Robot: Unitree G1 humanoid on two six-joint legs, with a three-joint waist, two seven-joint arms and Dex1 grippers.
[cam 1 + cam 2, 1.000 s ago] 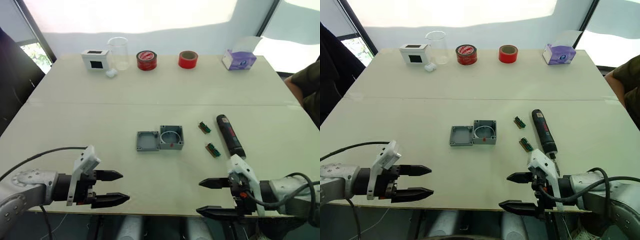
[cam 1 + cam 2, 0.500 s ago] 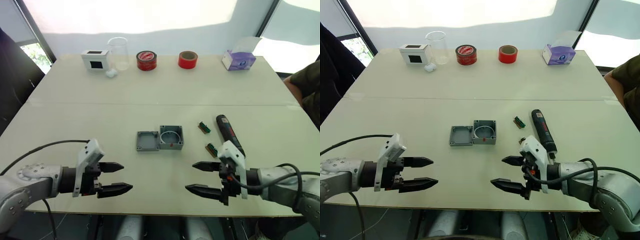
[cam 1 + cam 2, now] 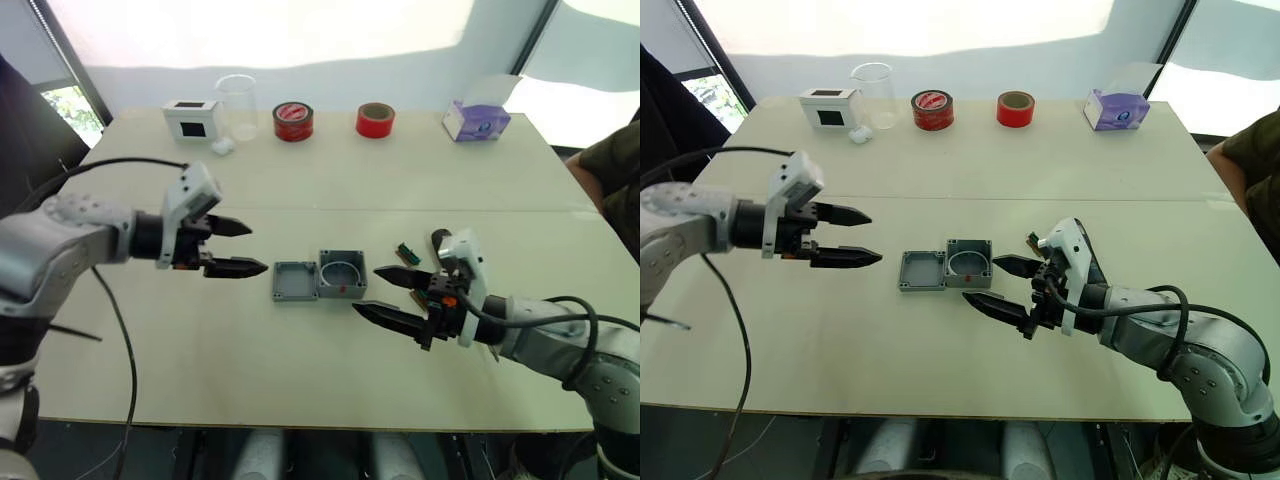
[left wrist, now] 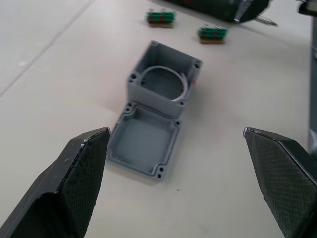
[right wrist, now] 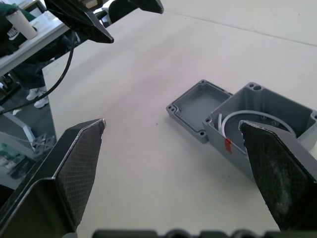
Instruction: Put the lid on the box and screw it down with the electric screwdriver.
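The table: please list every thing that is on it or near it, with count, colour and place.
lid: 1, grey, table centre, open side up, against the box's left side
box: 1, grey, open, table centre
electric screwdriver: 1, black, right of the box, mostly behind the right gripper
small circuit boards: 2, green, between box and screwdriver
white box: 1, black face, far left
clear cup: 1, far edge
tape rolls: 2, red, far edge
tissue box: 1, purple, far right
person's arm: 1, right edge
left gripper: open, left of the lid
right gripper: open, right of the box
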